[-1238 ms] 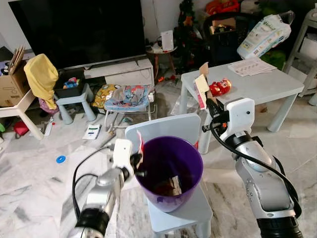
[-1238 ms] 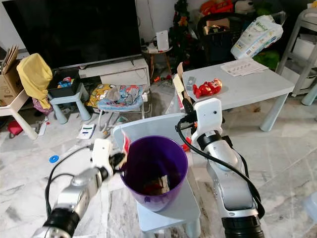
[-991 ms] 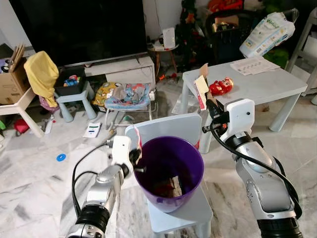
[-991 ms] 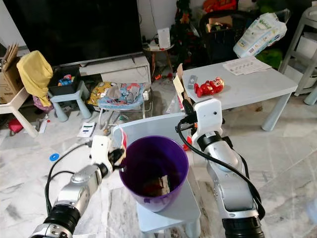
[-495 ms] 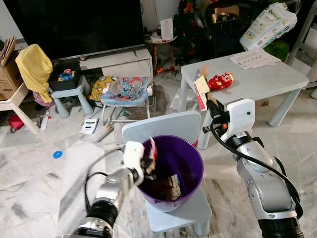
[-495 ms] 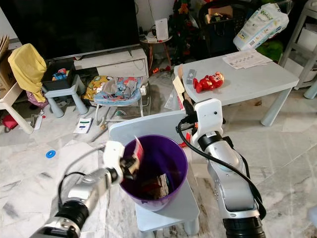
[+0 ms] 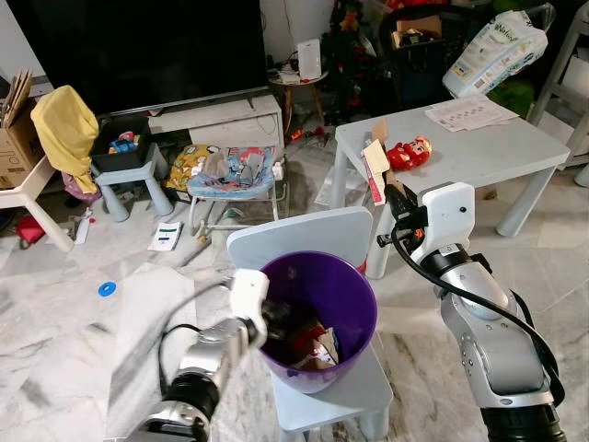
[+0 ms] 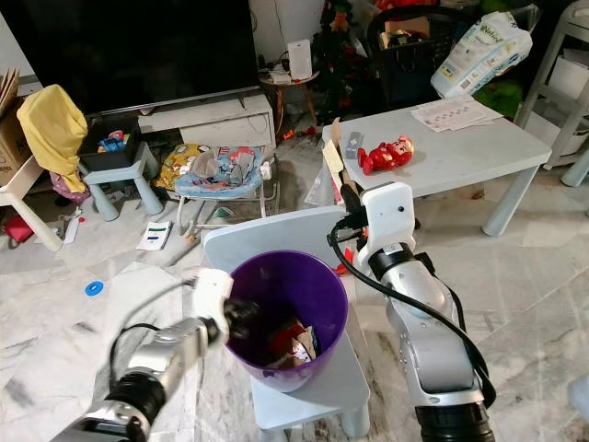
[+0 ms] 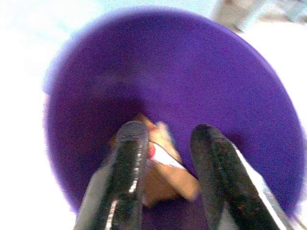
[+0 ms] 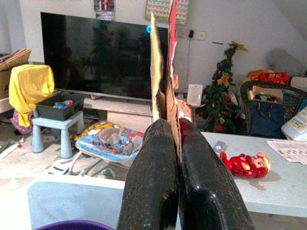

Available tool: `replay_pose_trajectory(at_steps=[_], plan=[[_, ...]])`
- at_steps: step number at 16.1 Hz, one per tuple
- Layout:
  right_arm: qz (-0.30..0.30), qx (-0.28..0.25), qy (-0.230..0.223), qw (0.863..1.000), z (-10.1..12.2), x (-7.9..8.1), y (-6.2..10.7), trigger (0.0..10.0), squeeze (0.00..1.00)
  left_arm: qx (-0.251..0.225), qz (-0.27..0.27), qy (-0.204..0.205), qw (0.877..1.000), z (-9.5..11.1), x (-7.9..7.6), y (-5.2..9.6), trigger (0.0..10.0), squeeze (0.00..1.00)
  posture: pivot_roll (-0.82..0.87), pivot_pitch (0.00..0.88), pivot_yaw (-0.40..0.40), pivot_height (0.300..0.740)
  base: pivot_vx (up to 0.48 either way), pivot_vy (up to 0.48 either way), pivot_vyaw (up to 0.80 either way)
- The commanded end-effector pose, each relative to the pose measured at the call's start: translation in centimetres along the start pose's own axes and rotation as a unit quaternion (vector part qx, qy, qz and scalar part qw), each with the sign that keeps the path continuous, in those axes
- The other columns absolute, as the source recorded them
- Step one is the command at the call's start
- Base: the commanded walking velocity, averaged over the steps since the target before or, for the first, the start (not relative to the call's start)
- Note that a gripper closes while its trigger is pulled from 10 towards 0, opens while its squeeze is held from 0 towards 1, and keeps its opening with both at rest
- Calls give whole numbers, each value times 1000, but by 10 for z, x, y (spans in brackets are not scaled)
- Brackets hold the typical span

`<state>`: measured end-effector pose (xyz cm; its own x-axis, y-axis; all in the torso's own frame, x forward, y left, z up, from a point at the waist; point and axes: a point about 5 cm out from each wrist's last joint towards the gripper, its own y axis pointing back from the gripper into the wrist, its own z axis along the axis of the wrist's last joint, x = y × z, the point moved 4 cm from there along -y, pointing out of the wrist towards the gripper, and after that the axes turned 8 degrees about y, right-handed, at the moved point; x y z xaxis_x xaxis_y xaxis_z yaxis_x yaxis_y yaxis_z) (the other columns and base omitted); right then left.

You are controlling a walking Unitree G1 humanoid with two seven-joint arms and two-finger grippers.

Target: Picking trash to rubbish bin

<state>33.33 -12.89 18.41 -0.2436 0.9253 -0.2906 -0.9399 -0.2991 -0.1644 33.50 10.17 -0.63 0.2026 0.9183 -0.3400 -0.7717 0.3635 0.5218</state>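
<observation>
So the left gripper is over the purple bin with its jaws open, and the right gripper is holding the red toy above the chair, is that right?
Not quite: the right gripper is shut on a piece of cardboard, as the right wrist view shows. The red toy lies on the grey table. The left gripper is open over the purple bin.

Round purple plastic bin [image 7: 359,354]: upright on a pale blue child's chair [image 7: 313,241], mouth open. Left gripper [image 9: 165,143] reaches over its near rim, fingers apart, nothing between them. Crumpled red-and-tan wrappers [image 7: 313,343] lie on the bin floor, directly beyond those fingertips. Flat piece of tan cardboard with a red face [image 10: 163,72]: held on edge, upright, pinched between the closed fingers of the right gripper [image 10: 176,132], raised beyond the bin's far rim.
</observation>
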Motion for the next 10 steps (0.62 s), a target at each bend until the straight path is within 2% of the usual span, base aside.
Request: replay_pose_trajectory(at_steps=[1,2,4,5,6,7,8,9,10], plan=[[17,9,-8,1000,-4,7,0,10000,0,-38,34,-19,999,12,20,12,10000,1000,-49,20,57,740,0,0,0],[20,11,-9,1000,-5,9,-1,10000,0,-43,37,-23,998,13,22,14,10000,1000,-44,20,57,740,0,0,0],[39,17,-23,999,-11,21,-7,10000,0,-113,43,-75,990,24,30,37,10000,1000,-8,22,56,740,0,0,0],[52,35,-24,998,-22,29,-14,10000,0,-161,44,-110,980,32,29,55,10000,1000,21,21,52,740,0,0,0],[57,45,-25,997,-29,33,-17,10000,0,-179,44,-121,975,35,28,64,10000,1000,32,19,51,740,0,0,0],[75,68,-27,994,-45,44,-23,10000,0,-204,55,-138,968,35,29,80,10000,1000,46,18,49,740,0,0,0],[95,92,-22,991,-57,55,-28,10000,0,-210,60,-141,966,32,30,88,10000,949,81,15,43,740,0,0,0],[115,110,-16,987,-67,64,-30,10000,0,-211,66,-141,965,29,31,93,10000,851,86,15,42,740,0,0,0],[143,144,6,979,-83,76,-30,10000,0,-210,71,-140,965,26,32,99,10000,75,116,12,36,740,0,0,0]])
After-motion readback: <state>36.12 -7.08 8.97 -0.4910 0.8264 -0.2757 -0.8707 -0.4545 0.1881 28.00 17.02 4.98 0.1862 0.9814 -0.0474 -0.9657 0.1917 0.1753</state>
